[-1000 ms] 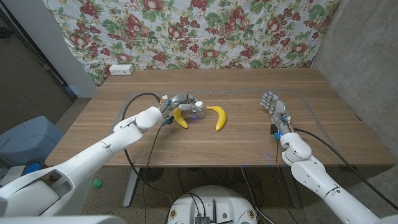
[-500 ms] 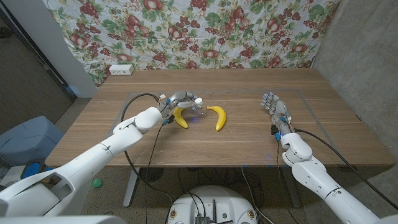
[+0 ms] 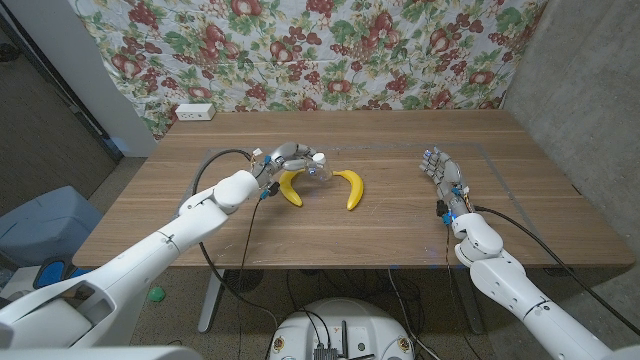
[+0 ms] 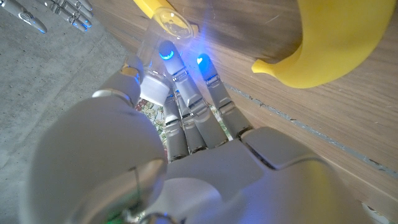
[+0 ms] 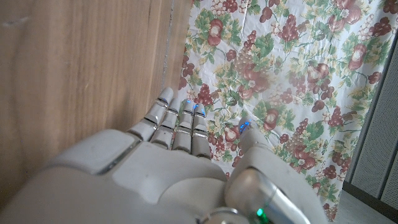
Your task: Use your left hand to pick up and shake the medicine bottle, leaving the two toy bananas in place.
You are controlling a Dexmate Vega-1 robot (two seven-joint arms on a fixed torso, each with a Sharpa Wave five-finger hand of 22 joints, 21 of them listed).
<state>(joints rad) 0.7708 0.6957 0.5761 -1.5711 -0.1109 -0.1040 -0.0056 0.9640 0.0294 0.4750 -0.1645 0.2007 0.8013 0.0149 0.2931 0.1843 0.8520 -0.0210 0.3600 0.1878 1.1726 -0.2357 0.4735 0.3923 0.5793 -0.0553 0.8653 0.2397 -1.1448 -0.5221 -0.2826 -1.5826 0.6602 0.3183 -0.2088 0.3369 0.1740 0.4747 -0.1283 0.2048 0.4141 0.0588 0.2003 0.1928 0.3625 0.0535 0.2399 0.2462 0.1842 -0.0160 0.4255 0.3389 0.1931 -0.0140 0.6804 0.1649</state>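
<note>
Pick-up looks done, judging by the head view: left hand [image 3: 291,158] has its fingers wrapped round the clear medicine bottle [image 3: 313,170] w/ white cap, and the bottle seems raised just off the table [image 3: 400,215], just right of the far end of the left banana [image 3: 289,188]. Left wrist view shows fingers [image 4: 186,106] curled on the bottle [image 4: 163,34], cap [image 4: 154,91] near the thumb. Shake itself is what's left, as far as I can judge. Both bananas lie on the wood; right banana [image 3: 350,187] just beside the bottle, so sideways room is tight; safer to shake up, where there's open air. Back edge and floral cloth [image 3: 330,50] well apart. Right hand [image 3: 444,178] waits w/ fingers apart, holding nothing, near the table's right side, well clear.
</note>
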